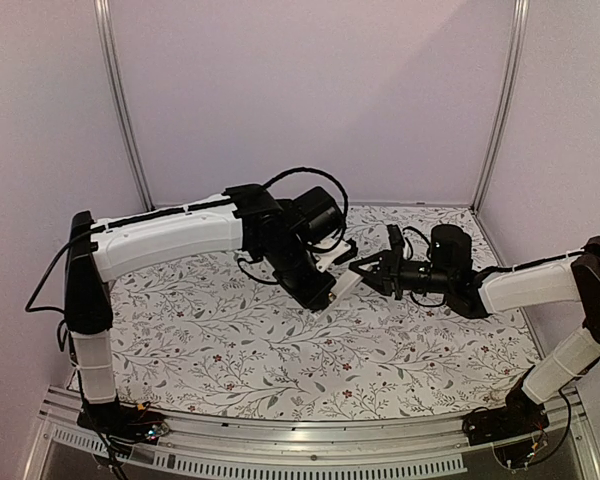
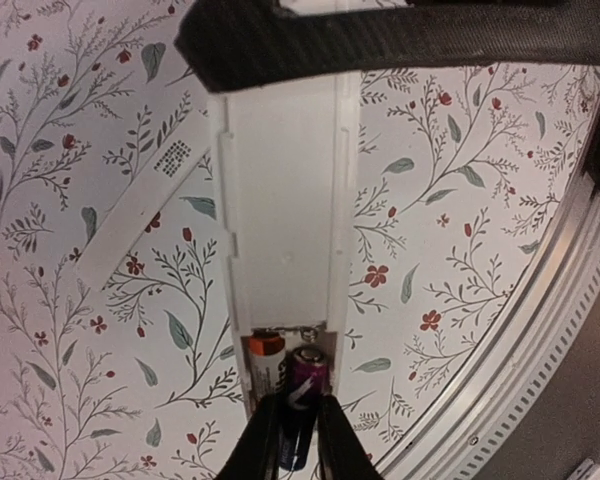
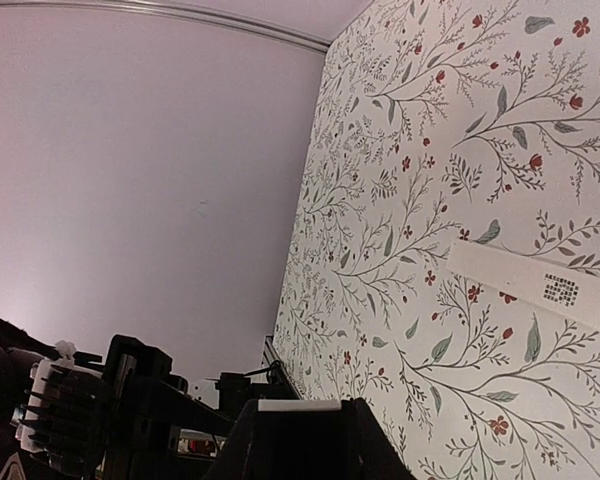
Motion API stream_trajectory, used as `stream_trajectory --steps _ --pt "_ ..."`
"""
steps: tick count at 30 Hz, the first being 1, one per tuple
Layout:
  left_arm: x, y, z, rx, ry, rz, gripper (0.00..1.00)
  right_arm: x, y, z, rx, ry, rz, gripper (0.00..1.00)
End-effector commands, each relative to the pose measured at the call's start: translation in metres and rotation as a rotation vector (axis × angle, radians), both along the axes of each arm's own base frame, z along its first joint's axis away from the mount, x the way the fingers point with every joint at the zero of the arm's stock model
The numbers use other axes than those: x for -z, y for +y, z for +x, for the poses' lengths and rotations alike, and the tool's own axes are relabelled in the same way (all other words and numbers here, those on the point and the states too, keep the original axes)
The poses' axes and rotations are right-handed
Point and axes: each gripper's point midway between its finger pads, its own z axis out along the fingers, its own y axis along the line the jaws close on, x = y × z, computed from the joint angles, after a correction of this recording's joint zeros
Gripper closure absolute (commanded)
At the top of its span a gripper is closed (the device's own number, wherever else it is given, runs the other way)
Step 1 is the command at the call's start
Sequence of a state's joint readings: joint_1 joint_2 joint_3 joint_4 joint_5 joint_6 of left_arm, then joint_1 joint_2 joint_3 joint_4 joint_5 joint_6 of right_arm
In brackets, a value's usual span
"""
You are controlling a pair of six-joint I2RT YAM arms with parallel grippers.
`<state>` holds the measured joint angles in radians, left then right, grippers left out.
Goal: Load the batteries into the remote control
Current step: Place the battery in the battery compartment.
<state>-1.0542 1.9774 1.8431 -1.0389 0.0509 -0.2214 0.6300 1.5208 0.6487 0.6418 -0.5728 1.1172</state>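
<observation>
White remote control (image 2: 285, 210) is clamped in my right gripper; my left gripper (image 2: 292, 440) pinches the dark battery (image 2: 304, 385) over the open bay (image 2: 285, 335) just ahead, beside the orange-capped battery (image 2: 266, 352). I'd keep it parallel, pressing gently.

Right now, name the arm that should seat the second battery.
Left. The left fingers pinch the purple battery at the remote, beside the orange-tipped battery lying in it; the right fingers are busy holding that remote.
</observation>
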Motion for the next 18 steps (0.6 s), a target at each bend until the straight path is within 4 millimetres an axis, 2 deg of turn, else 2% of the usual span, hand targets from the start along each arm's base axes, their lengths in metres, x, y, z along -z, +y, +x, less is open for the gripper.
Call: stream_trajectory --steps 1,4,9,15,18 --pt "0.007 0.01 0.014 -0.035 -0.022 0.05 0.85 -0.011 0.008 -0.011 -0.057 -0.008 0.059 1.0" --pt "0.006 0.009 0.012 -0.03 -0.018 0.043 0.83 -0.01 0.008 -0.012 -0.056 -0.003 0.06 1.0" --pt "-0.009 0.004 0.008 -0.009 -0.016 -0.015 0.73 -0.009 0.007 -0.011 -0.053 -0.002 0.059 1.0" --pt "-0.042 -0.006 0.007 0.015 -0.052 -0.129 0.67 -0.009 0.007 -0.011 -0.054 0.0 0.058 1.0" --pt "-0.06 -0.006 0.008 0.023 -0.092 -0.191 0.6 -0.009 0.007 -0.01 -0.054 0.002 0.059 1.0"
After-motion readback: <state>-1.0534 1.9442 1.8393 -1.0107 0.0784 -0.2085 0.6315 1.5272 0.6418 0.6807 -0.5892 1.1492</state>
